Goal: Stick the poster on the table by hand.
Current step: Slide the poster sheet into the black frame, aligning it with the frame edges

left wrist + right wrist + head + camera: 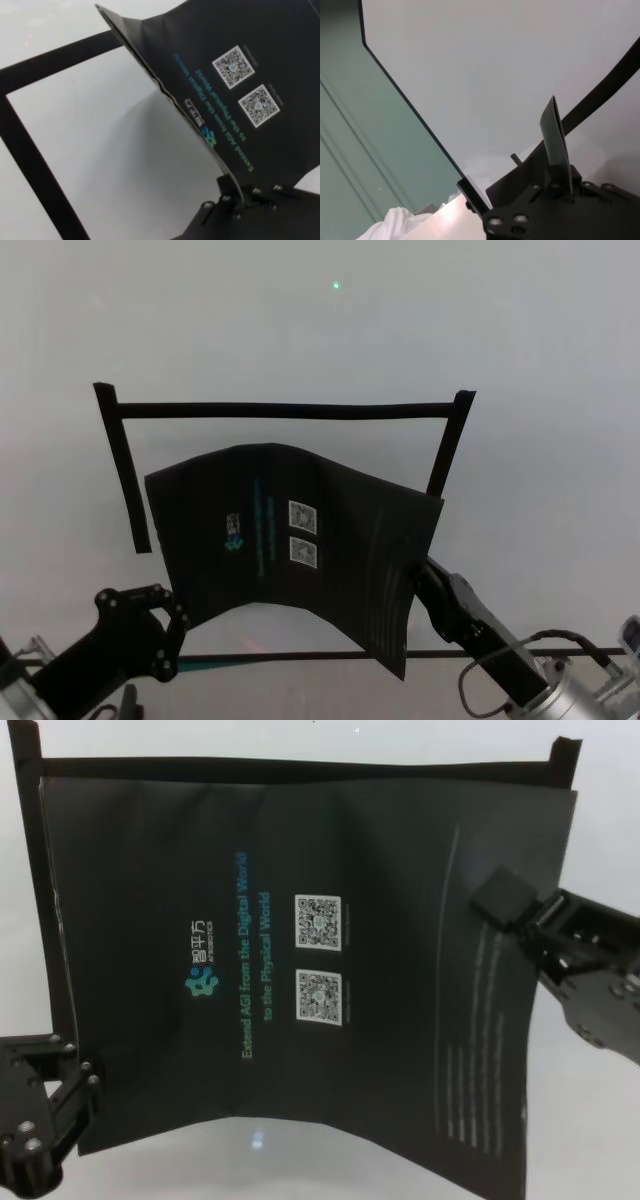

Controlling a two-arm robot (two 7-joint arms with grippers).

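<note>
The poster (300,540) is a black sheet with teal text and two white QR codes. It is held bowed above the white table (300,330), inside the black tape frame (290,411). My left gripper (175,625) is shut on its near left corner, also seen in the chest view (85,1105) and the left wrist view (232,192). My right gripper (415,575) is shut on its right edge, also seen in the chest view (505,905). The right side of the sheet sags towards me. The right wrist view shows the poster's edge (555,135) standing up from the right gripper (560,180).
Tape strips run along the far side, the left (125,470) and the right (448,445), with a thin dark line (300,655) near me. A green light dot (337,284) lies on the far table. The table's edge (405,100) shows in the right wrist view.
</note>
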